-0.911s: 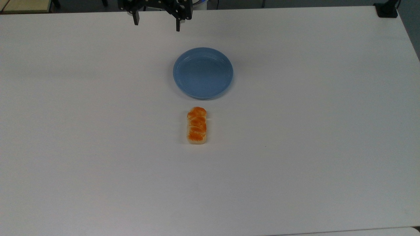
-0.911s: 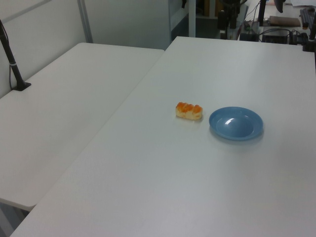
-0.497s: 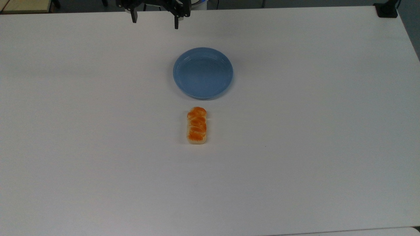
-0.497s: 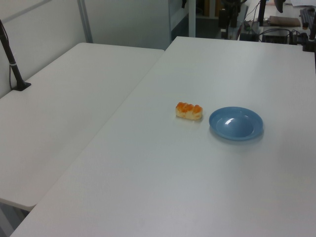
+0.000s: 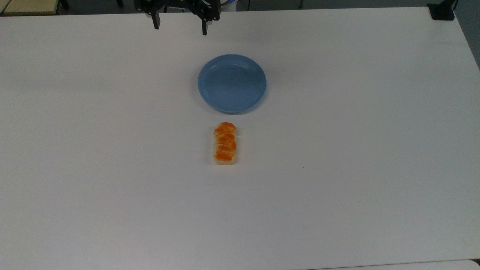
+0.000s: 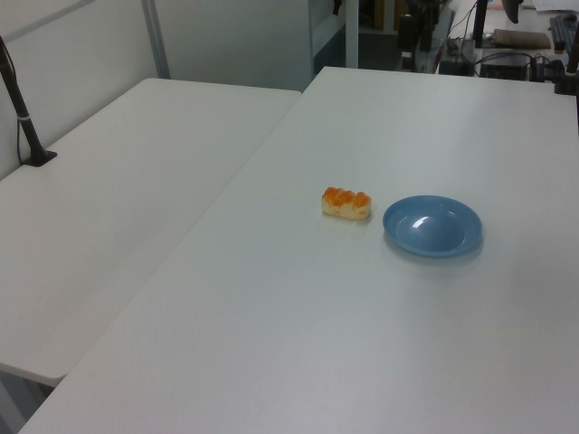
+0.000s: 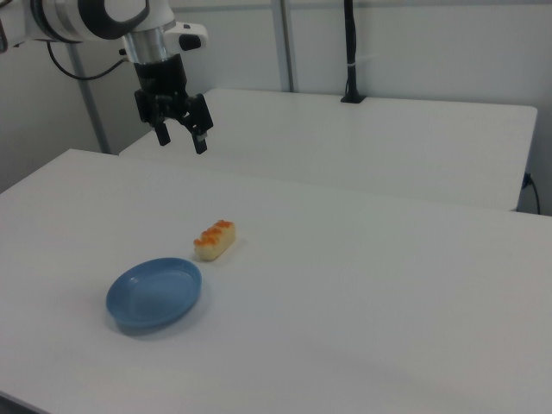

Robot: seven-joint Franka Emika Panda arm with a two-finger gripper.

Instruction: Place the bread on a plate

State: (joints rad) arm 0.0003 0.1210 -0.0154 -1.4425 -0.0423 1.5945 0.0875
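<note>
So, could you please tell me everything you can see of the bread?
The bread is a small oblong loaf with a glossy, lumpy orange-brown braided top and pale beige sides. It lies flat, top up, on the white table, apart from the blue plate, with one end pointing toward it. Nothing but the table touches it; the gripper hangs open, beyond the plate's far side.

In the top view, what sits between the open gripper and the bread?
The blue plate lies between the gripper and the bread, slightly toward the top view's right of a straight line; the rest is bare white table.
</note>
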